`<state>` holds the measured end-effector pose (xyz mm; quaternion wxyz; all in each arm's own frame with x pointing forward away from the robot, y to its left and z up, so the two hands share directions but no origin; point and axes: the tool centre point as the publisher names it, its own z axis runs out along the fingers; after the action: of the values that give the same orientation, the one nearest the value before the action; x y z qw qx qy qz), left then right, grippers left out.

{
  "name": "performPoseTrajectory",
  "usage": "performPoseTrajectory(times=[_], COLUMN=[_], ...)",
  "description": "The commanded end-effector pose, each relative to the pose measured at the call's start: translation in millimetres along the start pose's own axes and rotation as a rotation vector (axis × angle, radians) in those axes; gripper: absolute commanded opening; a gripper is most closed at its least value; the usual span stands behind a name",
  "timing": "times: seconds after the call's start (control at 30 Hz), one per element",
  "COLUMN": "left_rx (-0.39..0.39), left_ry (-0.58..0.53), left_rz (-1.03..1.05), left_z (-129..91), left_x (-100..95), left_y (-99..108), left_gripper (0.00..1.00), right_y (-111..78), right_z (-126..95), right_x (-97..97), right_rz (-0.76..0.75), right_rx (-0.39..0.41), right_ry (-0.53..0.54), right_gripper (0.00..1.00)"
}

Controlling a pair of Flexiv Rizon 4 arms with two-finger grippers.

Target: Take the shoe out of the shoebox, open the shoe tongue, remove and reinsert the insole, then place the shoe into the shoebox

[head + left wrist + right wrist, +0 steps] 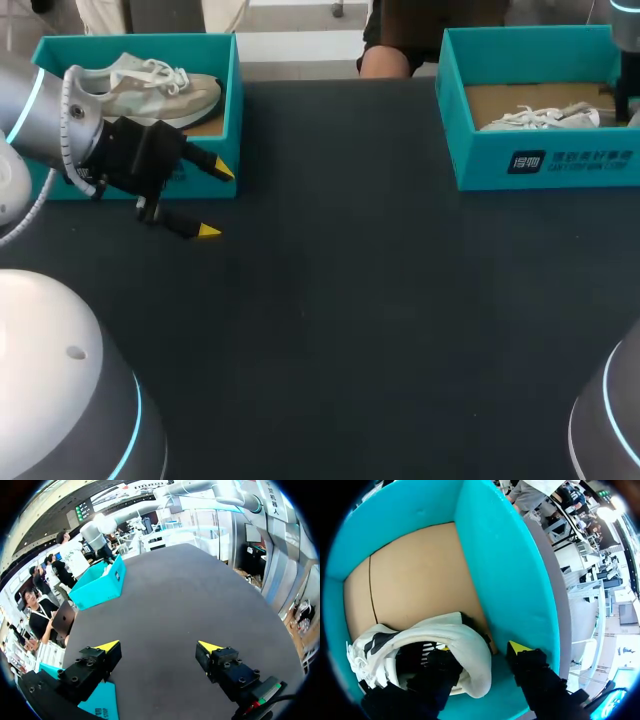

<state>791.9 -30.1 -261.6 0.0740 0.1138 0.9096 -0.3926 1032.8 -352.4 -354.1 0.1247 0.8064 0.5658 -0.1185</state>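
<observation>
My right gripper (482, 649) straddles the shoe (437, 627) heel — one finger inside, one outside, spread, nothing clamped — its length runs sideways.

Left end effector (215, 200) at far left, fingers spread wide; right end effector (482, 649) at far right, fingers apart.

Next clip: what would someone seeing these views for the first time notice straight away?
Two teal boxes stand at the table's far side: the left shoebox holds a beige shoe, the right shoebox a white shoe. The right gripper is down inside the right shoebox, its open fingers astride the white shoe's heel. The left gripper hangs open over the dark table just in front of the left shoebox.
</observation>
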Motion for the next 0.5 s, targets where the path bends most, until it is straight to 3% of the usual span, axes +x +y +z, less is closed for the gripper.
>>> performPoseTrajectory(times=[0.03,0.17,0.27,0.5], left_rx=[-0.002,-0.002,-0.002,-0.002], left_ry=[0.002,0.002,0.002,0.002], left_rz=[0.000,0.000,0.000,0.000], left_z=[0.5,0.5,0.5,0.5], left_x=[-0.4,-0.4,-0.4,-0.4], left_y=[0.0,0.0,0.0,0.0], left_gripper=[1.00,1.00,1.00,1.00], right_y=[-8.6,-12.9,-18.0,-39.9], right_z=[-18.4,-38.9,-56.1,-105.1], right_x=[-0.9,1.3,2.1,7.9], right_rz=[0.008,-0.018,-0.024,-0.015], right_rx=[-0.029,-0.043,-0.059,-0.104], right_ry=[0.005,0.012,0.031,0.048], right_gripper=[0.61,0.60,0.65,0.69])
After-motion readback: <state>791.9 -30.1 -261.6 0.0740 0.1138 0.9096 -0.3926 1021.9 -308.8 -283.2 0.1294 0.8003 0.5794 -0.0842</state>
